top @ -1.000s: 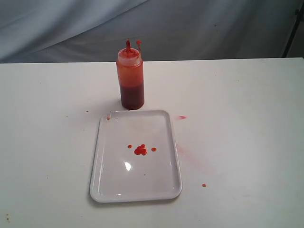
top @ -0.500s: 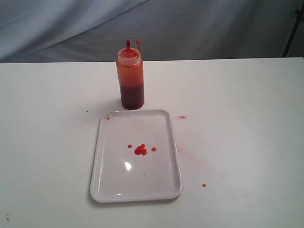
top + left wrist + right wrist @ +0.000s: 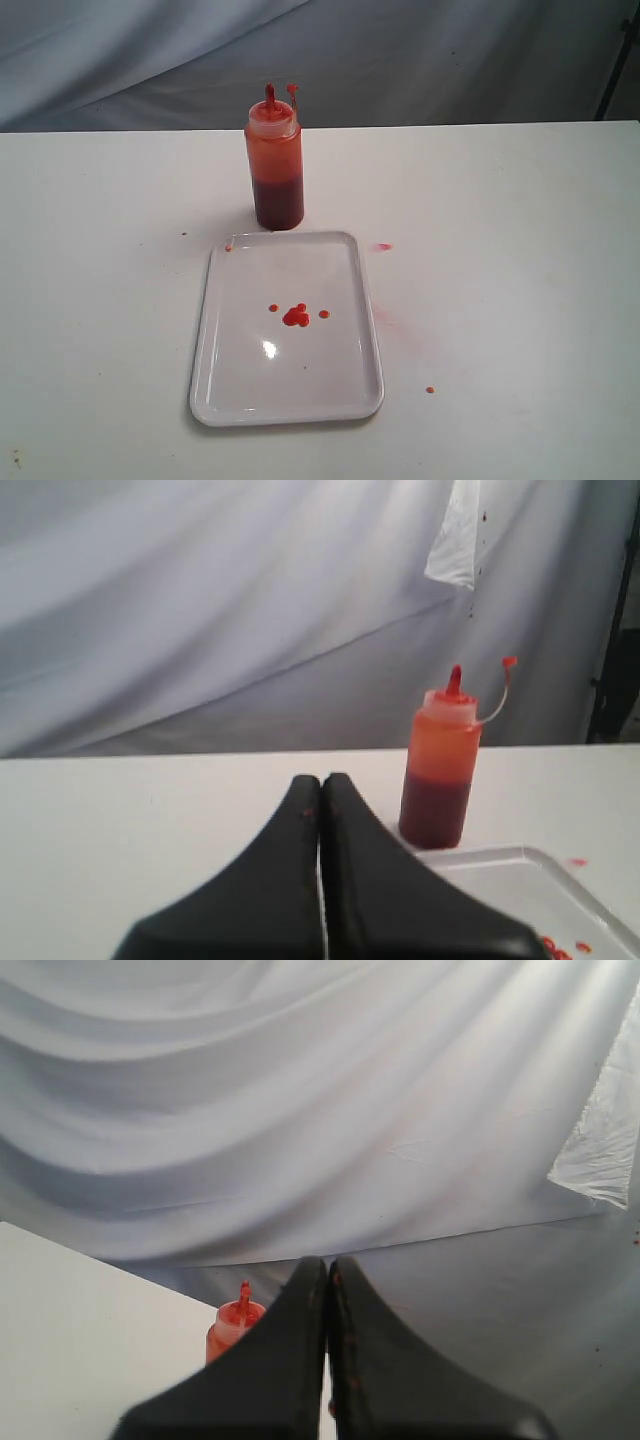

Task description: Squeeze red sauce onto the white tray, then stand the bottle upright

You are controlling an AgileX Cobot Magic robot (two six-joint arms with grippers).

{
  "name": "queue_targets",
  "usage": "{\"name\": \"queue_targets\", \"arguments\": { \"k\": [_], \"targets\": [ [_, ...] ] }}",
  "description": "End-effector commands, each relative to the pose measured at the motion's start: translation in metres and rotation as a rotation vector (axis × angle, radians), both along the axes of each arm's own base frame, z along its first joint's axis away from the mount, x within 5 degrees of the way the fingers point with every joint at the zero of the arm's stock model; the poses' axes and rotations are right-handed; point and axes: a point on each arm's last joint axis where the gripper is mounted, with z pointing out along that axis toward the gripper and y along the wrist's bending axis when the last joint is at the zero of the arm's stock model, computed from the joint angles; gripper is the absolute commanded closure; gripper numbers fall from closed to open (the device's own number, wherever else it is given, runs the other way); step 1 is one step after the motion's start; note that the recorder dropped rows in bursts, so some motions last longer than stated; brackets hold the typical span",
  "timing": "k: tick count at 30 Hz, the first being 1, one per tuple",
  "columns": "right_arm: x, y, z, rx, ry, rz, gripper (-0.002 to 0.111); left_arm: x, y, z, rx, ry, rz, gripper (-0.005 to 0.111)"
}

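Observation:
The bottle [image 3: 275, 160] stands upright on the table just behind the white tray [image 3: 232, 385], its red nozzle up and the tethered cap beside it. Small blobs of red sauce [image 3: 295, 316] lie near the tray's middle. Neither gripper shows in the exterior view. In the left wrist view my left gripper [image 3: 320, 783] is shut and empty, well short of the bottle [image 3: 440, 755], with a corner of the tray [image 3: 520, 880] beside it. My right gripper [image 3: 327, 1265] is also shut and empty; the bottle's top [image 3: 234, 1324] peeks out behind one finger.
Red drops [image 3: 384, 246] and a faint pink smear [image 3: 400, 325] mark the table to the right of the tray, with another drop [image 3: 429, 389] nearer the front. A grey cloth backdrop [image 3: 400, 60] hangs behind the table's far edge.

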Motion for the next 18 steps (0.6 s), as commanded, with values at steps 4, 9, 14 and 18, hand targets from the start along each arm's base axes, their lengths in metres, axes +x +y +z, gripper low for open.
{"name": "queue_targets", "arguments": {
  "k": [4,9,14,18],
  "targets": [
    [0.0,-0.001,0.0,0.01,-0.004,-0.004,0.108,0.005,-0.002,-0.03,-0.005,0.046,-0.008,0.107],
    [0.0,-0.001,0.0,0.01,-0.004,-0.004,0.108,0.004,-0.001,-0.034,0.027,0.092,-0.002,0.107],
    [0.0,-0.001,0.0,0.01,-0.004,-0.004,0.108,0.003,0.0,-0.044,0.048,0.199,0.008,0.107],
    [0.0,-0.001,0.0,0.01,-0.004,-0.004,0.108,0.003,0.0,-0.044,0.048,0.199,0.008,0.107]
  ]
}}
